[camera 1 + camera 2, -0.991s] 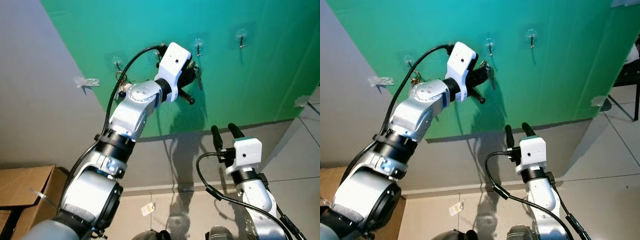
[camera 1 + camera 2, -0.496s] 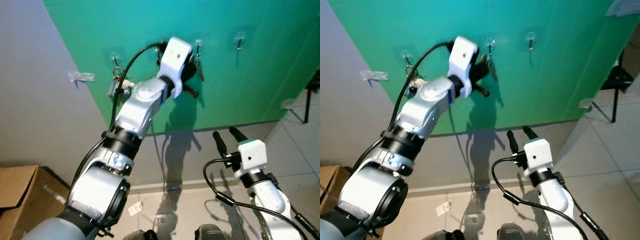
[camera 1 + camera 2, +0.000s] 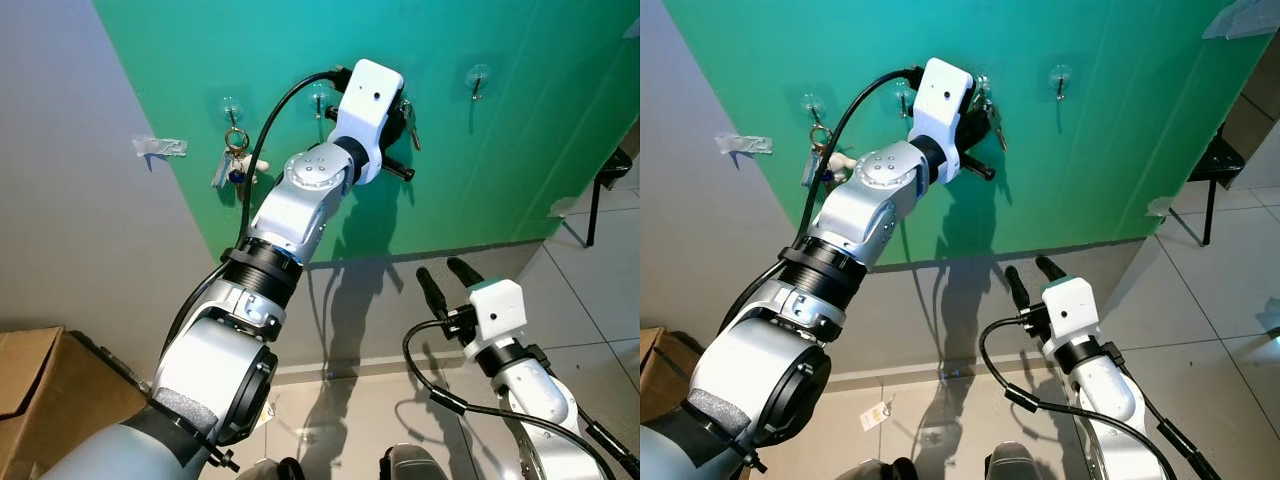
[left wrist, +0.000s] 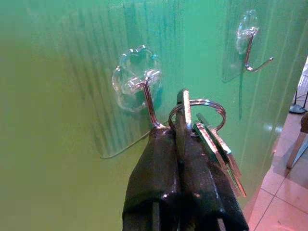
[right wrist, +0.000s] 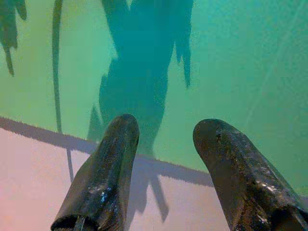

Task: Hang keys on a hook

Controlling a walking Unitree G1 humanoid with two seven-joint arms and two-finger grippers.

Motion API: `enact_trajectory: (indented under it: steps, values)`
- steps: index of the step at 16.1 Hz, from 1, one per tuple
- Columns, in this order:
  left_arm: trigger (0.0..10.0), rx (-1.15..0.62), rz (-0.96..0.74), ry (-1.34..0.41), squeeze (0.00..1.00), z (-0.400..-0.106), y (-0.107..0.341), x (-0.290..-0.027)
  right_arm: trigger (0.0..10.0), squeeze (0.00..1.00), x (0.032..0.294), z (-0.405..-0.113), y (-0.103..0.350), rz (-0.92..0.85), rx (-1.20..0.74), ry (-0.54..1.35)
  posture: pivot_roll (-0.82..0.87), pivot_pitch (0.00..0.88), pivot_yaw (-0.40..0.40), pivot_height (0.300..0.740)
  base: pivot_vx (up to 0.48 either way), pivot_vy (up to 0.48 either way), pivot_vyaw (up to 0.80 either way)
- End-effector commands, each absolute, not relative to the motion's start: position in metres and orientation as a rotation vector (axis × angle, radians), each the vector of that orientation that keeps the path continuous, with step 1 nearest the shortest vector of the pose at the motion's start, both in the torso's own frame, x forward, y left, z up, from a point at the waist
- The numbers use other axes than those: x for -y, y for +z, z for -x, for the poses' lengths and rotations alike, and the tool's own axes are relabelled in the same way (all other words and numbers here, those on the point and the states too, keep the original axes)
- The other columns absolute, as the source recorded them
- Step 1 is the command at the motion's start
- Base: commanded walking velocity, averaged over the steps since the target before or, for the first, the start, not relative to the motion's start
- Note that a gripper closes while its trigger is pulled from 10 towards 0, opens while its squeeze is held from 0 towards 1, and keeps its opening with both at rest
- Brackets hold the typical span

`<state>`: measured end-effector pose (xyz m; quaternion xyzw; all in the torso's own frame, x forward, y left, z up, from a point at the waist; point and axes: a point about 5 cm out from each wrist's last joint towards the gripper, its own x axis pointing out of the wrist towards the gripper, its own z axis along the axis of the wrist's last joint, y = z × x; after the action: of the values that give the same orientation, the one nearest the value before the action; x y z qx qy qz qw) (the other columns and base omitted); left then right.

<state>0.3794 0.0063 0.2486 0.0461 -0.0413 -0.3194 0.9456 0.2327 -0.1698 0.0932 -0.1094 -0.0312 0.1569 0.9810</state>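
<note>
1. The left end effector [image 4: 180,139] is raised against the green wall panel [image 3: 520,150], its two black fingers [image 4: 154,178] pressed together and pinching a bunch of keys [image 4: 211,144].
2. The keys stick out past the fingertips; their round ring [image 4: 199,111] stands just above the fingertips, and the blades hang to one side of them.
3. A clear flower-shaped hook [image 4: 139,82] is stuck on the panel directly ahead of this end effector. Its metal wire runs down to the fingertips, beside the ring; whether the ring is over the wire cannot be told.
4. A second clear hook [image 4: 250,41] sits farther along the panel, apart from the end effector, with nothing on it.
5. In the head views, another bunch of keys [image 3: 232,160] hangs from a hook to the left of the left end effector.
6. The right end effector [image 3: 450,280] is held low, well below the left one, its fingers spread apart and gripping nothing, pointing at the lower edge of the panel.
</note>
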Motion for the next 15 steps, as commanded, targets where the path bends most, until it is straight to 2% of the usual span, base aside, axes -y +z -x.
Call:
enact_trajectory:
  steps: [1, 11, 15]
  values:
    - [10.0, 0.102, -0.099, -0.603, 0.00, -0.383, 0.257, -0.014, 10.0, 0.00, 0.169, -0.235, 0.094, 0.219, 0.070, 0.332, -0.27, 0.025, 0.061, 0.740, 0.000, 0.000, 0.00]
    - [10.0, 0.129, -0.091, -0.609, 0.00, -0.361, 0.257, -0.025, 10.0, 0.00, 0.164, -0.237, 0.087, 0.193, 0.055, 0.354, -0.25, 0.027, 0.065, 0.740, 0.000, 0.000, 0.00]
    - [10.0, 0.131, -0.112, -0.639, 0.00, -0.355, 0.260, -0.021, 10.0, 0.00, 0.159, -0.233, 0.090, 0.187, 0.062, 0.357, -0.25, 0.025, 0.076, 0.740, 0.000, 0.000, 0.00]
